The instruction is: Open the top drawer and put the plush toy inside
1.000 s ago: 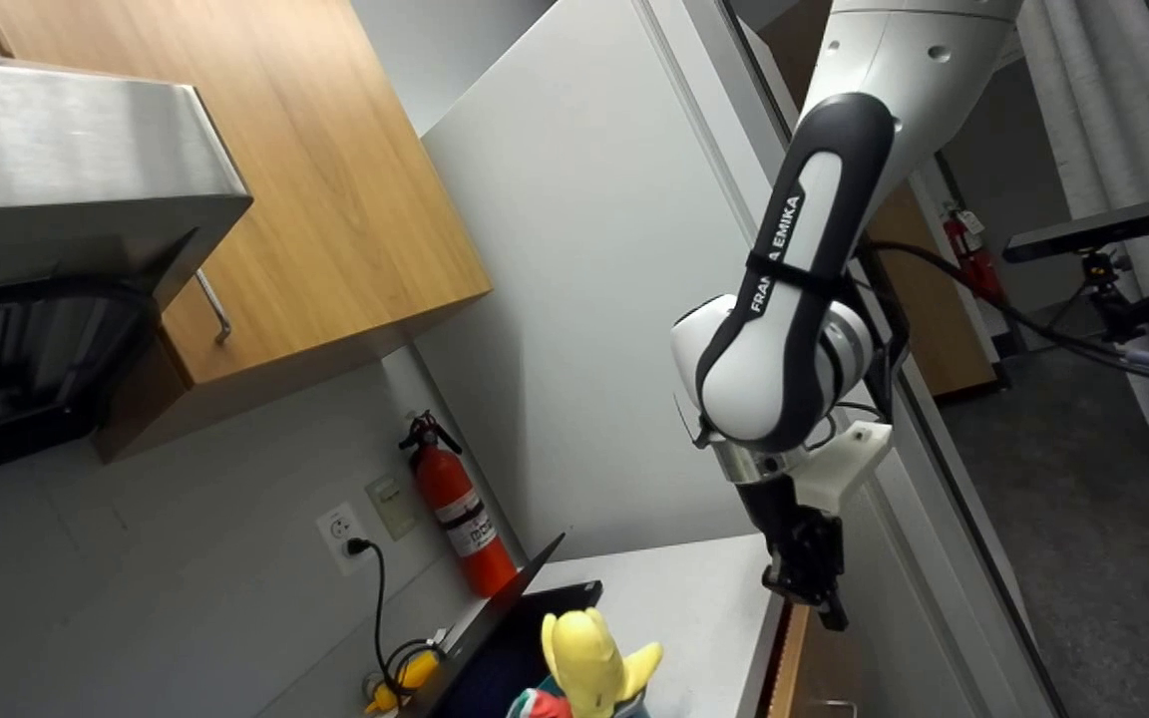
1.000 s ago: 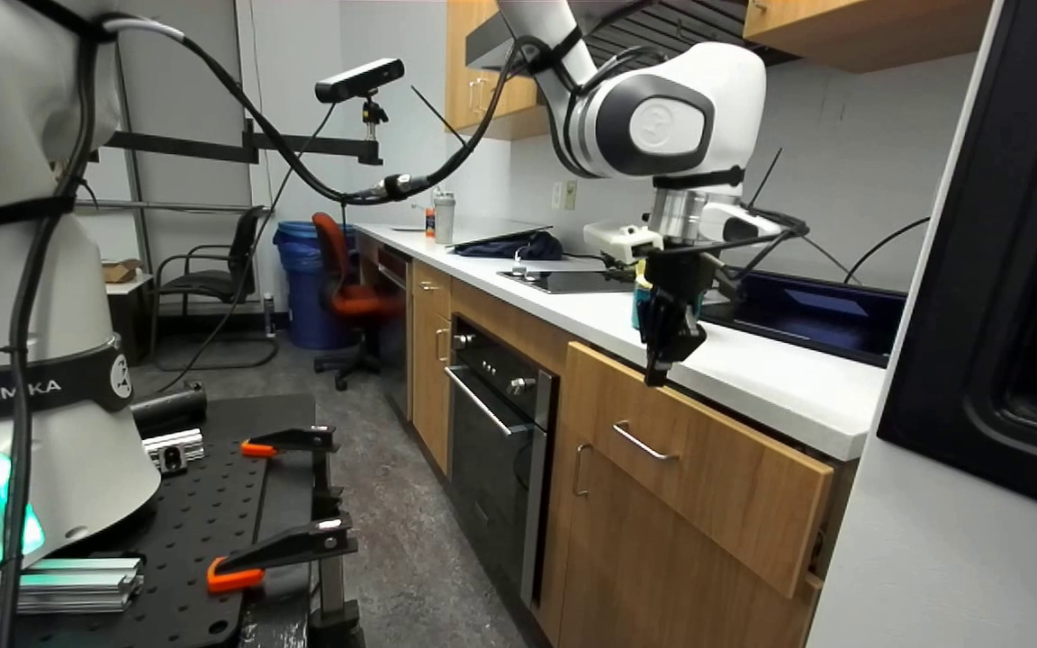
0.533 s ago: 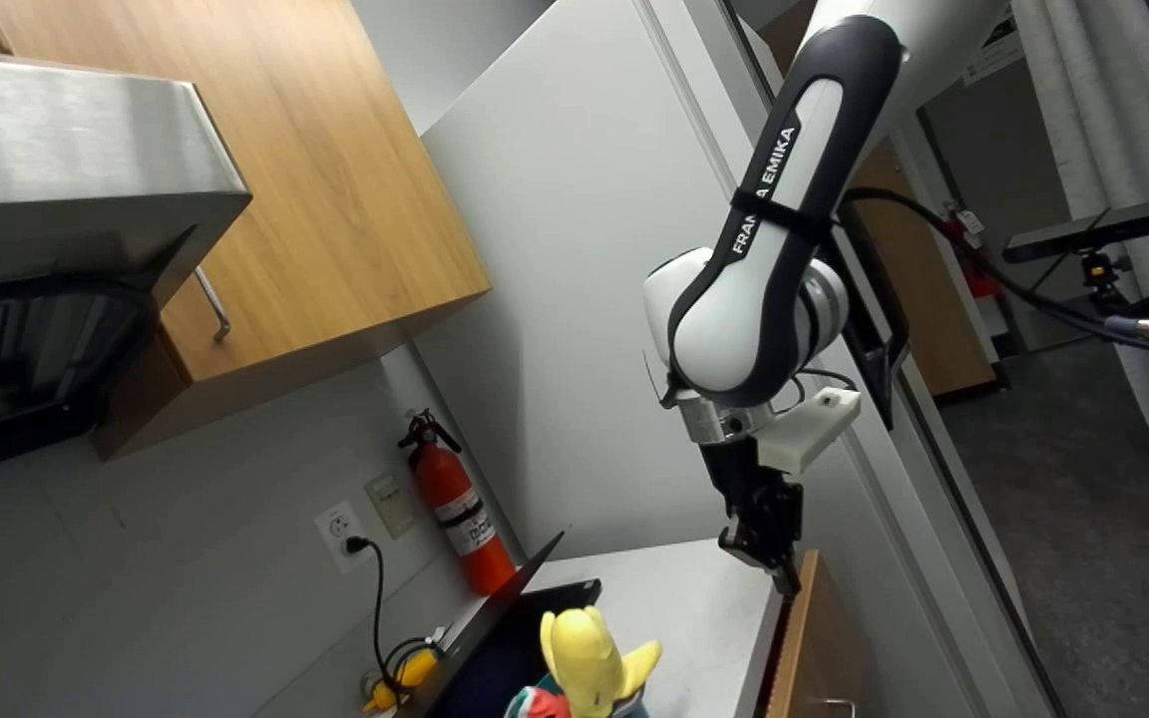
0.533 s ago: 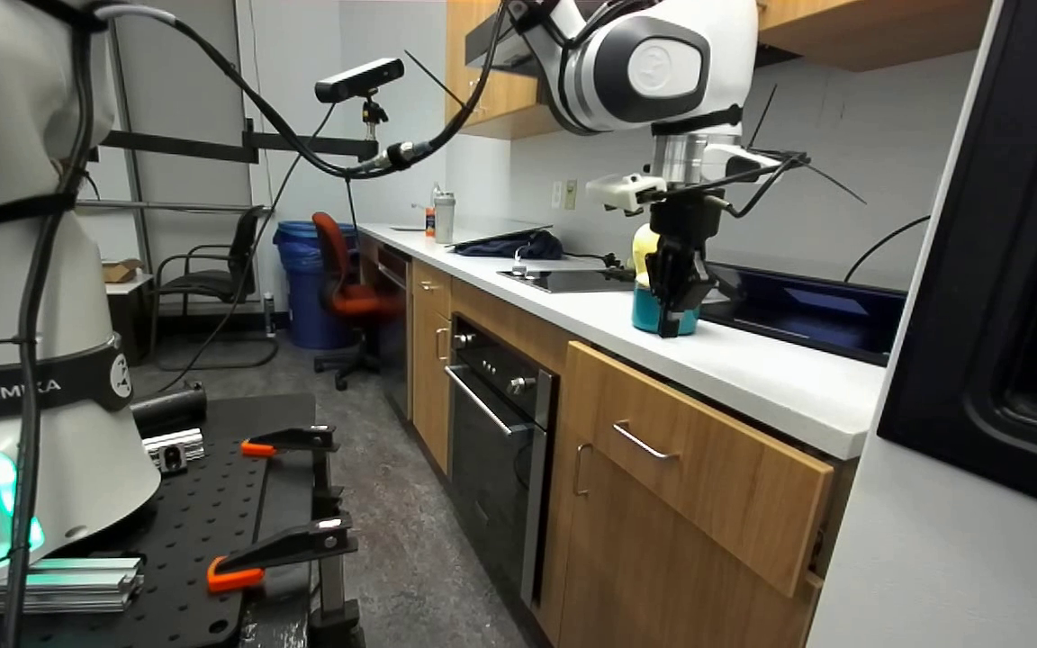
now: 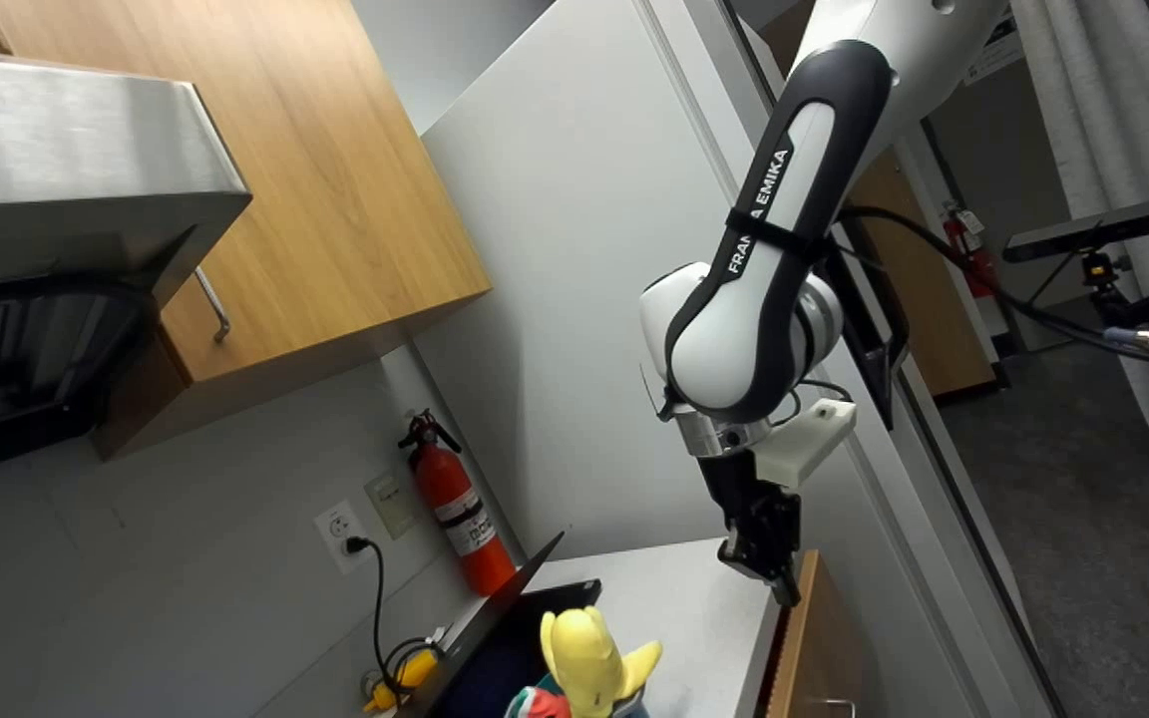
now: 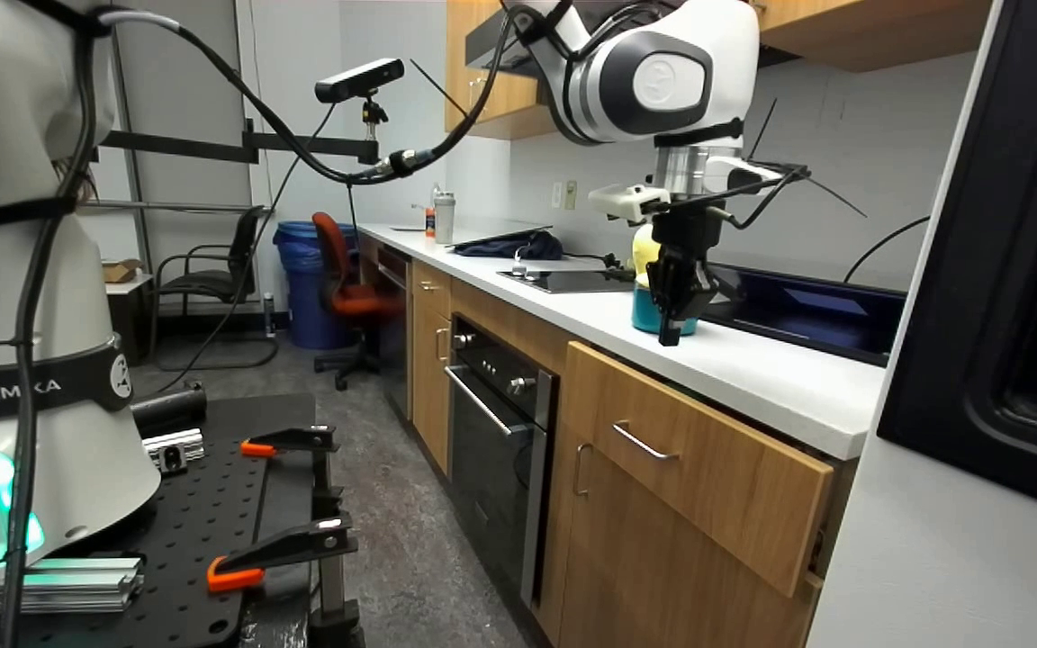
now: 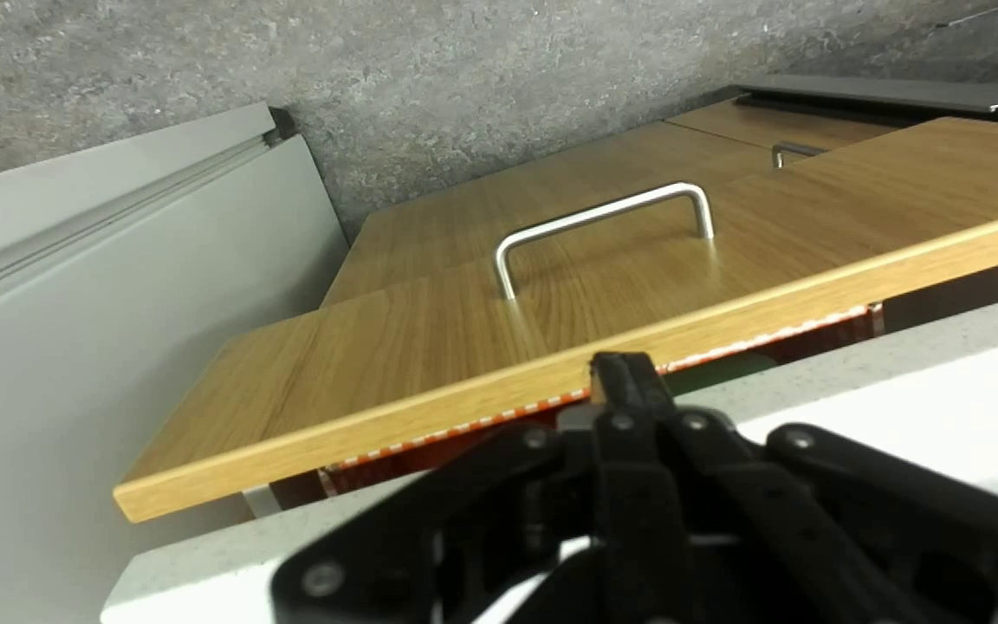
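We count, in an exterior view: one black oven (image 6: 496, 459); one yellow plush toy (image 6: 643, 252), above a teal container (image 6: 644, 310) on the white counter (image 6: 780, 373); one gripper (image 6: 670, 337), fingers together; near it, one top drawer (image 6: 707, 477), wood-fronted, partly out; one dark tray (image 6: 798, 315).

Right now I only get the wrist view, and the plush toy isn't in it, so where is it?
Observer: The toy shows above a teal container on the counter.
Operator: Anything else lying on that counter?
Observer: Yes, a dark tray, in both exterior views.
Operator: And what's overhead, if I lift?
Observer: A wood cabinet, higher than the counter, in both exterior views.
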{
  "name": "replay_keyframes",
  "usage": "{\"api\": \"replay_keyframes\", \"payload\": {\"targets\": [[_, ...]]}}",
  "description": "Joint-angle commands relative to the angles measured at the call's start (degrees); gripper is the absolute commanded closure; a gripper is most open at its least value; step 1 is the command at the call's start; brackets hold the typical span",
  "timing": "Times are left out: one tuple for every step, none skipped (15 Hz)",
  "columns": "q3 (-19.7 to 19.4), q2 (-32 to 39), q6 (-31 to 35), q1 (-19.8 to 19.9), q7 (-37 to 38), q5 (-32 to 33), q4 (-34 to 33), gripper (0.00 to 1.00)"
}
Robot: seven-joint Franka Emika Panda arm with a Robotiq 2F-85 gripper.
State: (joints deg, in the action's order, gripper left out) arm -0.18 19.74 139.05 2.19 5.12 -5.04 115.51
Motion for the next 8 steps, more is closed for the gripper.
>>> {"api": "replay_keyframes", "payload": {"targets": [[-1.0, 3.0, -0.7, -1.2, 1.8, 1.6, -3.4, 1.0], [-1.0, 3.6, -0.7, -1.2, 1.8, 1.6, -3.9, 1.0], [-1.0, 4.2, -0.8, -1.2, 1.8, 1.6, -4.5, 1.0], [-1.1, 4.7, -0.8, -1.3, 1.8, 1.7, -5.0, 1.0], [-1.1, 5.3, -0.9, -1.3, 1.8, 1.8, -5.5, 1.0], [-1.1, 5.8, -1.1, -1.3, 1.8, 1.7, -6.0, 1.0], [-1.2, 6.3, -1.1, -1.3, 1.8, 1.7, -6.3, 1.0], [-1.2, 6.8, -1.1, -1.3, 1.8, 1.6, -6.7, 1.0]]}}
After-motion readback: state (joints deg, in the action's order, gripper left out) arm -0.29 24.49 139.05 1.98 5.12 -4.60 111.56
